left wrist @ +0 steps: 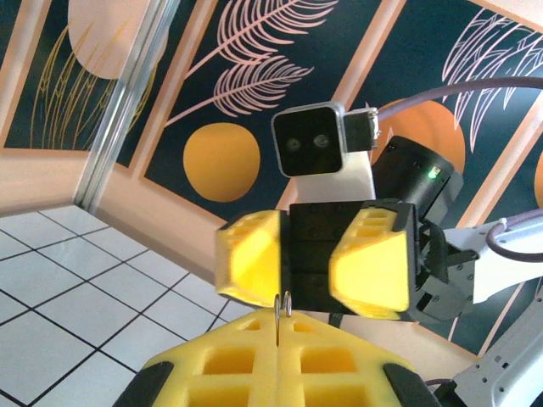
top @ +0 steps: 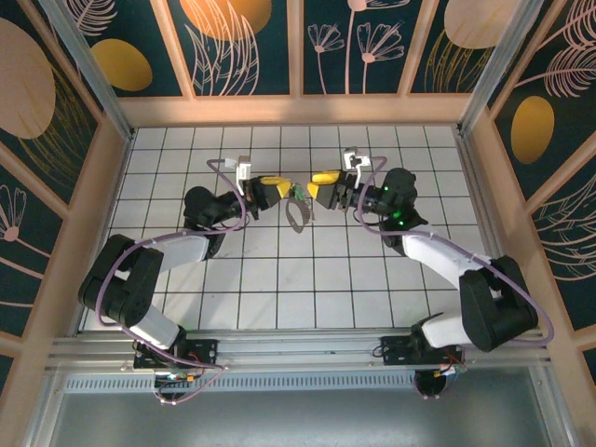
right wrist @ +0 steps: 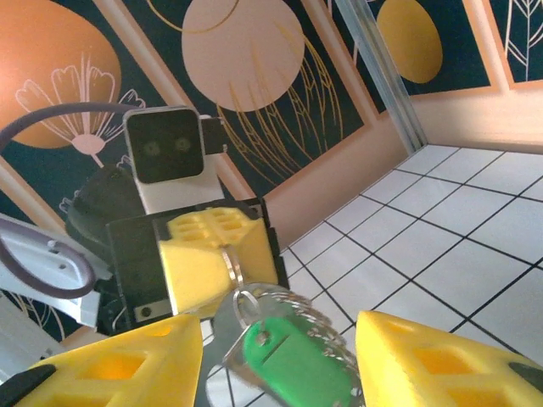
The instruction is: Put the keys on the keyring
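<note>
My left gripper [top: 276, 190] is shut on a thin metal keyring [left wrist: 284, 307], which stands up edge-on between its yellow fingertips. In the right wrist view that keyring [right wrist: 230, 270] pokes out of the left gripper's fingers [right wrist: 204, 254]. The keys [right wrist: 293, 360], a green tag with blurred silvery pieces, hang from it. My right gripper [right wrist: 280, 365] faces the left one with its jaws open on either side of the keys, not touching them. From above, the keyring [top: 297, 218] and the green key [top: 304, 197] dangle between the two grippers over the tiled floor.
White tiled floor [top: 279, 279] lies below both arms. Wooden rails and patterned walls [top: 298, 107] enclose it at the back and sides. The right gripper's open fingers [left wrist: 373, 271] and its wrist camera [left wrist: 310, 140] sit close in front of the left gripper.
</note>
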### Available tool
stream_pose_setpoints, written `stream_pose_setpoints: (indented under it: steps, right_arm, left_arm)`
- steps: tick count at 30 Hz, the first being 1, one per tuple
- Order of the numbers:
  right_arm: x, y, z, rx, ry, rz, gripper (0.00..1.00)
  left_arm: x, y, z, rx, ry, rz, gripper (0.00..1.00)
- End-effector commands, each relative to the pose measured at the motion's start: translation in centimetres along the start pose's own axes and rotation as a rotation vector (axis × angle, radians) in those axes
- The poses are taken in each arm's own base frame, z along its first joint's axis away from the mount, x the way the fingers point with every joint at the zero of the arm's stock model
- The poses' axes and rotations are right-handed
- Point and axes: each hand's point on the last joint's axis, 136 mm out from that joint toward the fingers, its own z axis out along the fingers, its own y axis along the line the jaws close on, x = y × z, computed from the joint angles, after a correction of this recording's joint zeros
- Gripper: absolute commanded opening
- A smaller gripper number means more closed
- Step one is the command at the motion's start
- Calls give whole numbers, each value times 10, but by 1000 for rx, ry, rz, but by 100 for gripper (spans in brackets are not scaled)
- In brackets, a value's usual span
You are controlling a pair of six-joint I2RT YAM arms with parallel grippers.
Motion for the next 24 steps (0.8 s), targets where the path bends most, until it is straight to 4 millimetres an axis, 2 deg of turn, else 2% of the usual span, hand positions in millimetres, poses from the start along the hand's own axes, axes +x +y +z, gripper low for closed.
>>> stream_pose_setpoints:
  steps: [1,15,24]
  right_arm:
    - [-23,13,8,-61,-67,-28,52]
    - [-8,16,27,-116,-39,0,51]
    - [-2,21,34,-146,-13,7,40]
  left_arm:
    - [-8,-4,3,20,-47,3,0]
    - [-2,3,7,21,-47,-39,0]
    - [-1,4,9,26,-44,-46,0]
